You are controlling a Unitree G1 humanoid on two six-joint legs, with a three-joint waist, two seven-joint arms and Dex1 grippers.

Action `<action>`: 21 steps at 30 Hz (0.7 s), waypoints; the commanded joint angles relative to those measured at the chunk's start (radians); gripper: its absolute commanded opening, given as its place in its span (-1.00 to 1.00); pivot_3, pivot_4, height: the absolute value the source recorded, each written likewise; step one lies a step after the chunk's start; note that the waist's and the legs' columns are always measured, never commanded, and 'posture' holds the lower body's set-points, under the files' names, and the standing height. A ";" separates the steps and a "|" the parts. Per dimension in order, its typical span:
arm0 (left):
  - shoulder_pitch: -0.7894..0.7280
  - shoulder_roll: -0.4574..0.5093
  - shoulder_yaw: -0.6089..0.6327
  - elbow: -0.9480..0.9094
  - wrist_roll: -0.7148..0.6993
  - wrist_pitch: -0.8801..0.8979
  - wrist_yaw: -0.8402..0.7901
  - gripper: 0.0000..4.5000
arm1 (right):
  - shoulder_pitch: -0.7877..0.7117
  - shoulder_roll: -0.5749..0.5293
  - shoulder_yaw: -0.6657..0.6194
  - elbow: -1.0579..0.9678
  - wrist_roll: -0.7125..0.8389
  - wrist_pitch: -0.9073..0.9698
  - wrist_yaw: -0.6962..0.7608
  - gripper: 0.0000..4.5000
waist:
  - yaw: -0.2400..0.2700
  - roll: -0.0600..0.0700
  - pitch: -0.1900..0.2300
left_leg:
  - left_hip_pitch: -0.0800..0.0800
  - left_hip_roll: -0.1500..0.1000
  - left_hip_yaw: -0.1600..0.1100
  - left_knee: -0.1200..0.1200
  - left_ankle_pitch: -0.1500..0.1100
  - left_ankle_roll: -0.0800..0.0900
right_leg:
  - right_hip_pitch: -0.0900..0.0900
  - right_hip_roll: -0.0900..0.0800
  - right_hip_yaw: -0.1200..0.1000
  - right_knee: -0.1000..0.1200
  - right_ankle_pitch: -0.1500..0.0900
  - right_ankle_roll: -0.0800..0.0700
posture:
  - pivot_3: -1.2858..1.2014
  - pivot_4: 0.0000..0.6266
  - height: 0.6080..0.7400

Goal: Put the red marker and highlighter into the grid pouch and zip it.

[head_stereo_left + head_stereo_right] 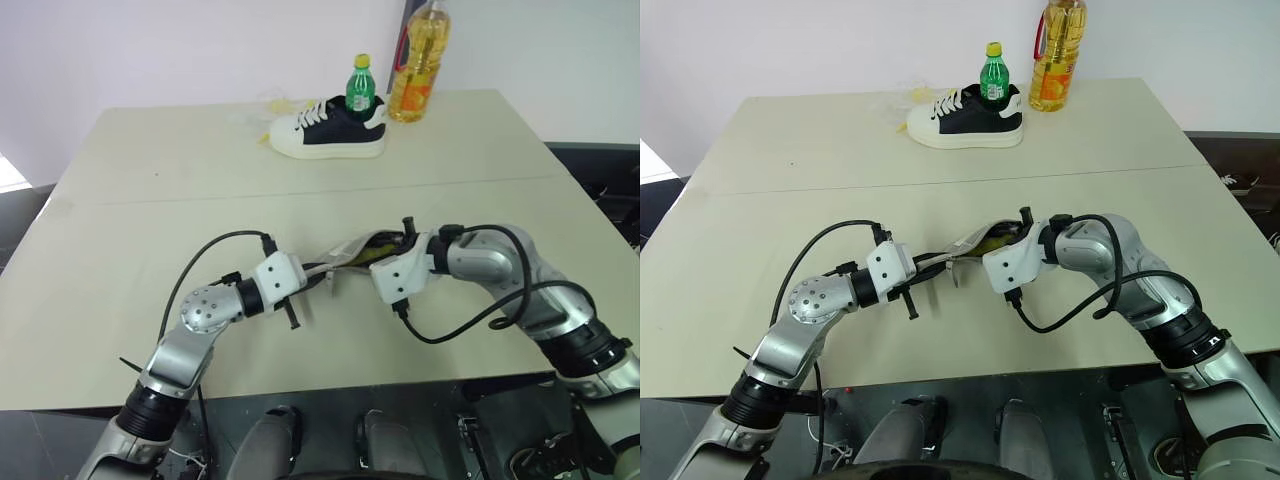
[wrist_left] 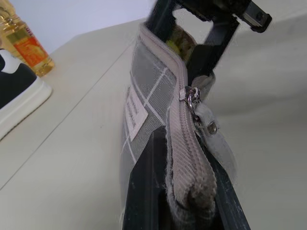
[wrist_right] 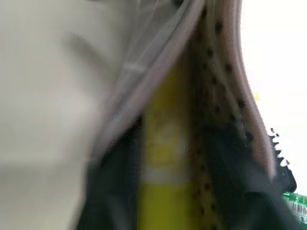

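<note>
Pouch: soft, limp, take by zip end | left gripper: jaws pinching pouch | right gripper: jaws' state unclear, highlighter at mouth

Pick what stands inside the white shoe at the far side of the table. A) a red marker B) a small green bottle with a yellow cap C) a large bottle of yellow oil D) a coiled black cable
B: the small green bottle with its yellow cap rises out of the white shoe, while the big oil bottle stands beside the shoe.
</note>
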 commanded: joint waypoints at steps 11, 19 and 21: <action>-0.140 -0.240 0.196 0.082 -0.251 0.251 0.203 -1.00 | -0.113 0.079 -0.427 -0.149 0.768 0.816 0.087 0.87 | 0.003 -0.003 0.000 | 0.000 0.000 -0.002 0.001 0.000 0.000 | 0.001 0.000 -0.001 0.000 0.000 0.000 | 0.03 -0.52 0.97; -0.207 -0.359 0.230 0.095 -0.362 0.368 0.268 -1.00 | -0.014 0.232 -0.337 -0.172 0.796 1.034 -0.152 0.87 | -0.003 -0.004 0.000 | -0.001 0.000 -0.001 0.001 0.000 0.000 | -0.001 0.000 -0.002 0.001 0.000 0.000 | 0.03 -0.52 0.97; -0.202 -0.364 0.221 0.089 -0.360 0.375 0.274 -1.00 | -0.017 0.288 -0.322 -0.155 0.784 1.060 -0.217 0.87 | -0.002 -0.003 0.000 | -0.001 0.000 -0.001 0.001 0.000 0.000 | -0.002 0.000 -0.001 0.002 0.000 0.000 | 0.03 -0.52 0.97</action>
